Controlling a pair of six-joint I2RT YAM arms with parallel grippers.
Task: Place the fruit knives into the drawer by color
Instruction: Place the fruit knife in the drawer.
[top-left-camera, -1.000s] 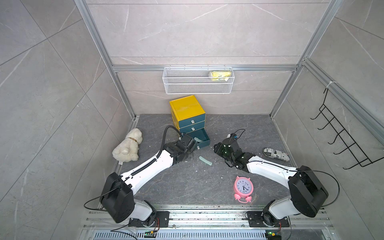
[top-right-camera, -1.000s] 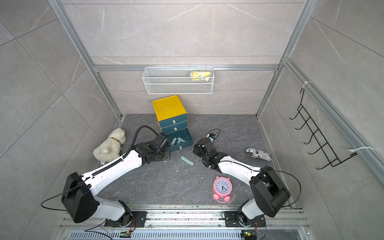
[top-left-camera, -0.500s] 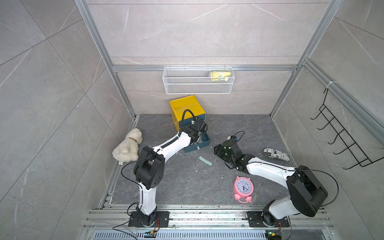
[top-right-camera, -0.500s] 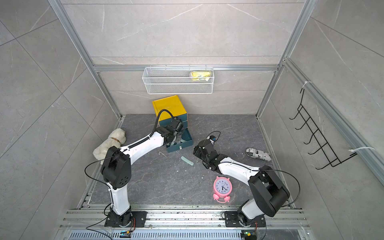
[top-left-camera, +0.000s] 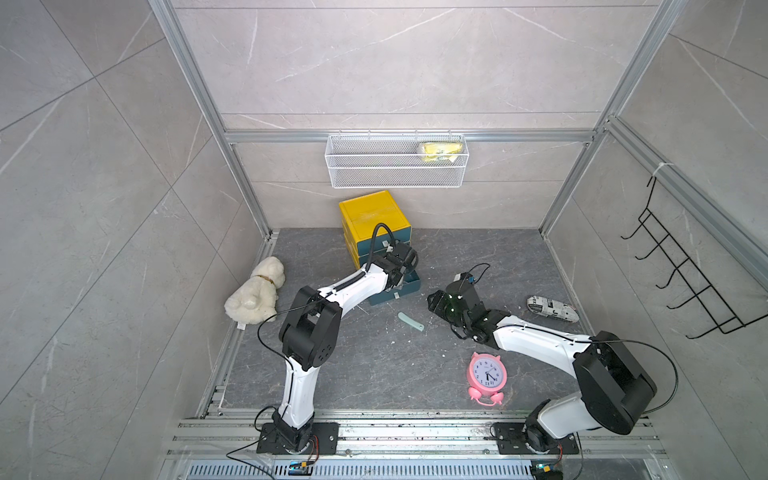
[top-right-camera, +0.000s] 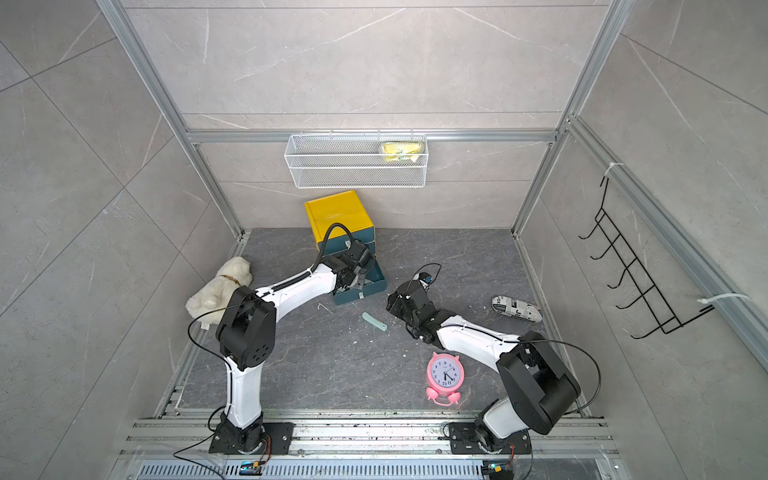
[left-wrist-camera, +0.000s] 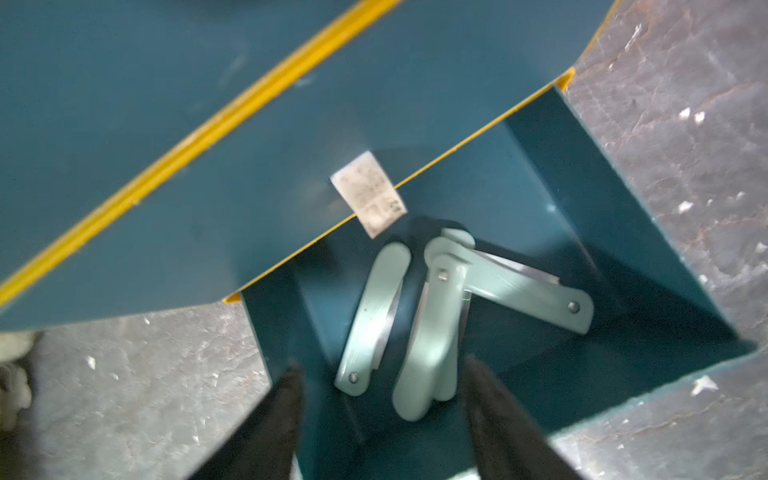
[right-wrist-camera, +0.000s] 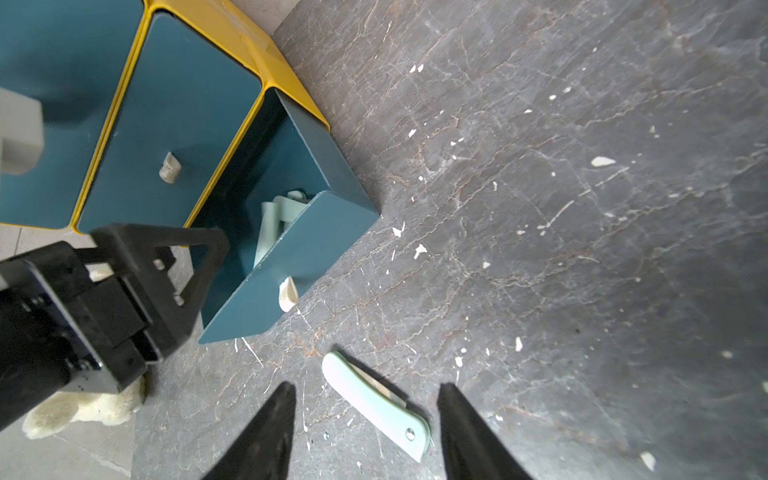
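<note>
The yellow cabinet (top-left-camera: 370, 212) stands at the far side of the table (top-left-camera: 374, 374), and its bottom drawer (left-wrist-camera: 623, 249) is pulled out. Inside it several mint-teal fruit knives (left-wrist-camera: 432, 332) lie in a loose heap, some crossing each other. The left gripper (left-wrist-camera: 380, 368) hangs above them, jaws open and holding nothing. One more mint-teal knife (right-wrist-camera: 374, 405) lies flat on the table, near and right of the drawer. The right gripper (right-wrist-camera: 365, 388) is close to it, jaws open, empty
</note>
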